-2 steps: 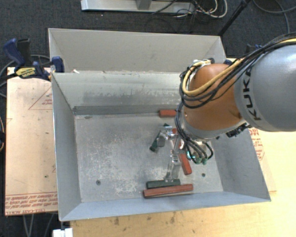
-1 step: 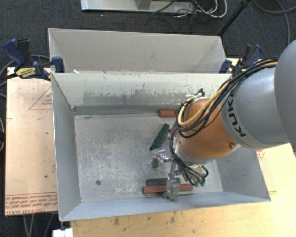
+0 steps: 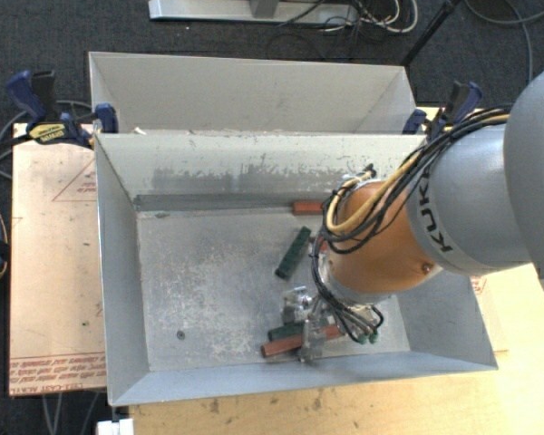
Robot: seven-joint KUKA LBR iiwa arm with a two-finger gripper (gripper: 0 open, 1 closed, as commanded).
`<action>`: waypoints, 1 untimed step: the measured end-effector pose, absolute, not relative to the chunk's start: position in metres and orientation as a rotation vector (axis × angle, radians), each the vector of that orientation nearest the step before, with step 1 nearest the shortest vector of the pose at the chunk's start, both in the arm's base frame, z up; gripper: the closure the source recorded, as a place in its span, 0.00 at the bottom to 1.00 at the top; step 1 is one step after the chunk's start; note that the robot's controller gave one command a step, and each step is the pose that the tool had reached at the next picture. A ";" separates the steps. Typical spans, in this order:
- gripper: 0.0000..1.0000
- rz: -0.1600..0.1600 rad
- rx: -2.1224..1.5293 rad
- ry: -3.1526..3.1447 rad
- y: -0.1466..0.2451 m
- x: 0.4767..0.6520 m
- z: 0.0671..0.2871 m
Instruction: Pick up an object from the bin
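Hovering at six o'clock in the bin, the jaws are covering the three-o'clock end of a reddish bar — clenched or released, cannot tell.

Robotics lab — KUKA arm over a metal bin, cables across carpet.

Claw sits by the bin's front wall, a flat strip right at its left. Behind the claw lies a slanted bar; farther behind, a short block against the rear wall.
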State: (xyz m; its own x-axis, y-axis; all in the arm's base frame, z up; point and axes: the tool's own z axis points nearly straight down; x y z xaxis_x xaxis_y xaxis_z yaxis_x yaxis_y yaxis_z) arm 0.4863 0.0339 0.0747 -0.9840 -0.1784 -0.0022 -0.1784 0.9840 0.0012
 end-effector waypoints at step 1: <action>1.00 -0.001 -0.270 3.119 0.010 0.498 0.208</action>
